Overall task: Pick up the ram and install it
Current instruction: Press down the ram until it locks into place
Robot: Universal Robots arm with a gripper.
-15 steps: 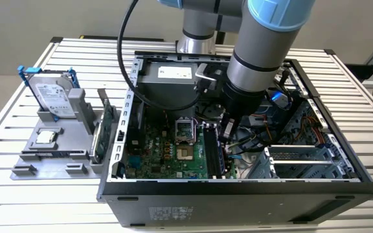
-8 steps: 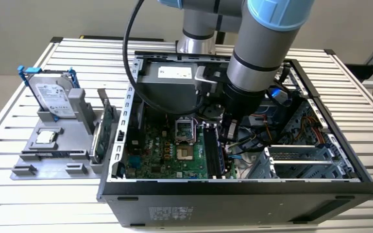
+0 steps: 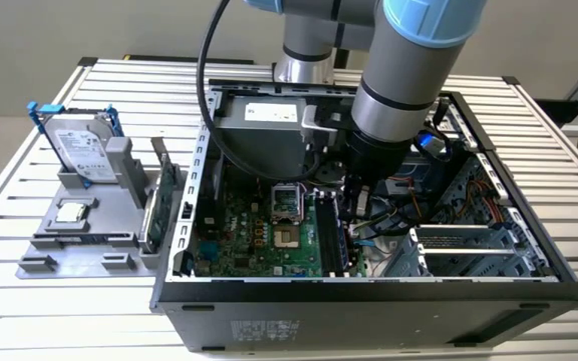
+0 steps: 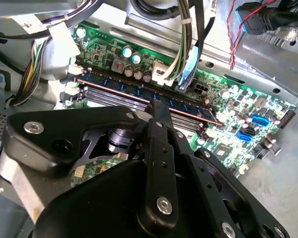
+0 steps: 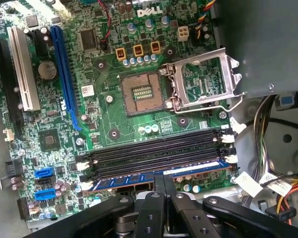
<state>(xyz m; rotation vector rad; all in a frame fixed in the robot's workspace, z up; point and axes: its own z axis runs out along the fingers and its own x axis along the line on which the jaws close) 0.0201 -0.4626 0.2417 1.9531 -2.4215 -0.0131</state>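
The arm reaches down into the open computer case, and its gripper sits right over the row of memory slots on the motherboard. The ram stands on edge in the outermost slot, the one nearest the gripper, a blue strip running the length of the row; in the second wrist view the same stick shows its line of chips. The fingers are drawn close together and meet the stick's upper edge about midway along it, so they look closed on it, though whether they pinch it or merely press on it I cannot make out. The other slots lie bare beside it. To do this seating well, I'd judge the push should go straight down, square to the board, with the stick kept upright so both ends sink evenly and the white end latches can snap in; a tilted press could bind one end.
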